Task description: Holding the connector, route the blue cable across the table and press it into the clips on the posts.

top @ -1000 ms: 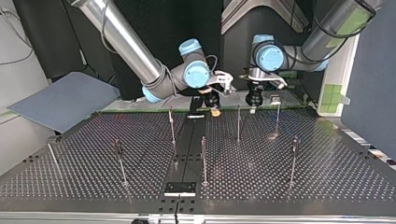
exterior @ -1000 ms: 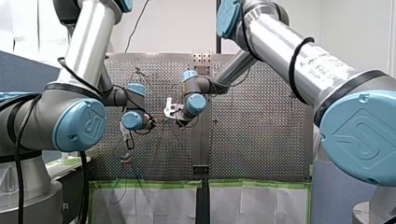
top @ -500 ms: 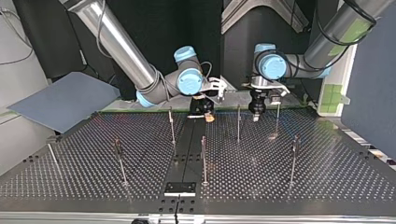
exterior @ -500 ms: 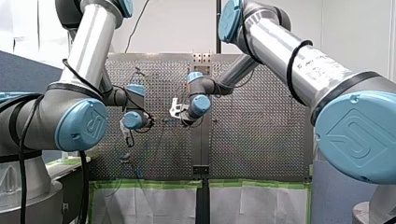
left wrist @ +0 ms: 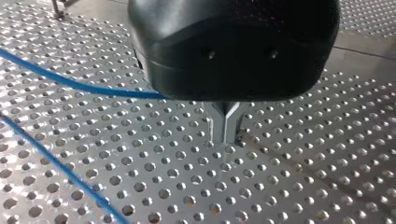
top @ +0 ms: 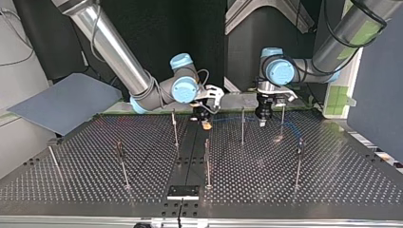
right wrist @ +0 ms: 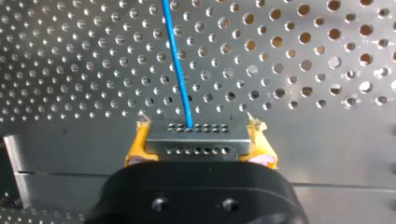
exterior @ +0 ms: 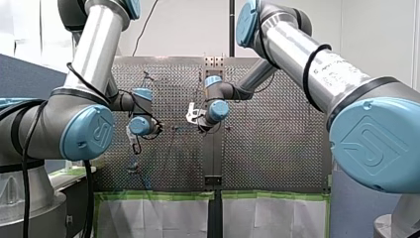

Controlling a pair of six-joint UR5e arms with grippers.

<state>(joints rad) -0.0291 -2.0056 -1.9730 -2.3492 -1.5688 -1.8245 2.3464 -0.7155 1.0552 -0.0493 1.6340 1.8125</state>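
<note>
The right arm's gripper (right wrist: 198,135) has slid sideways, its yellow pads (right wrist: 135,147) squeezing the small grey metal connector (right wrist: 196,144). The thin blue cable (right wrist: 180,70) now stretches out ahead of those fingers. The left arm's gripper (left wrist: 225,126) has dropped lower, metal fingers pinched together, cable beside them. I think routing has begun.

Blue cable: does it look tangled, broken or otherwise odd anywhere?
Nothing stands out. The blue cable leaves the connector straight, the connector is held squarely between my right gripper's yellow pads, and the cable lies in smooth loose runs on the perforated table, with no visible kink or knot.
</note>
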